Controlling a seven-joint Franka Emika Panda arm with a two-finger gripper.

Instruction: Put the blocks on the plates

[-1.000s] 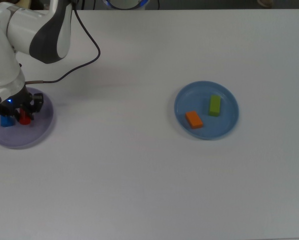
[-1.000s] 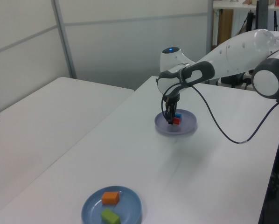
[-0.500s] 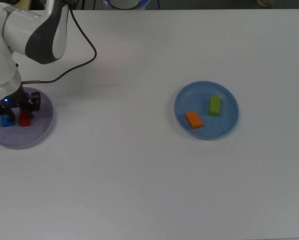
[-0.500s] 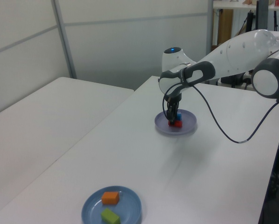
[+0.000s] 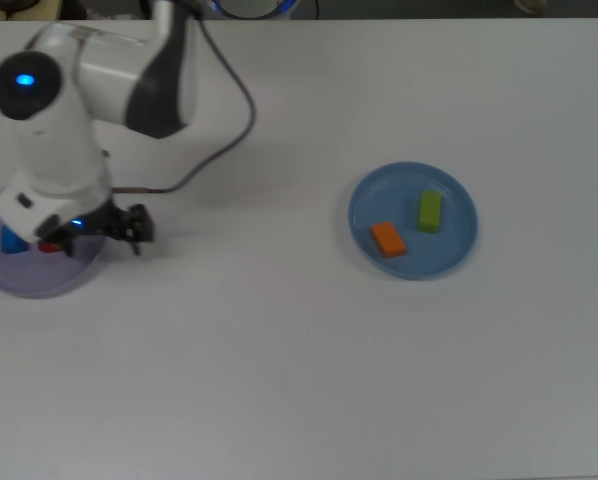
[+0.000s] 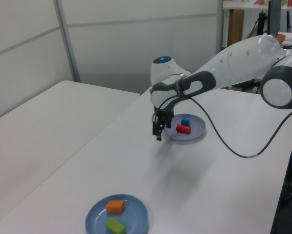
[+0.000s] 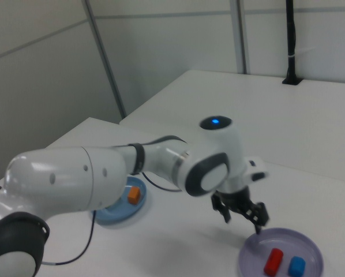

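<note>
Saw only a sliver of the red cylinder (image 5: 49, 246) on the lavender plate (image 5: 29, 285) in the top view, with the rest under the arm (image 5: 69, 150). Lost part of the blue cube (image 5: 12, 242) and that plate's far rim the same way. Found the end effector (image 5: 134, 228) smeared, just off the plate's rim. In the right view, lost the lavender plate's near rim below the picture's edge. Well apart from it, could not see the green block (image 5: 430, 211) or most of the blue plate (image 7: 112, 216) behind the arm.

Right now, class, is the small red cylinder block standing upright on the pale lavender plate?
No. The red cylinder lies on its side on the lavender plate, beside the blue cube.
</note>
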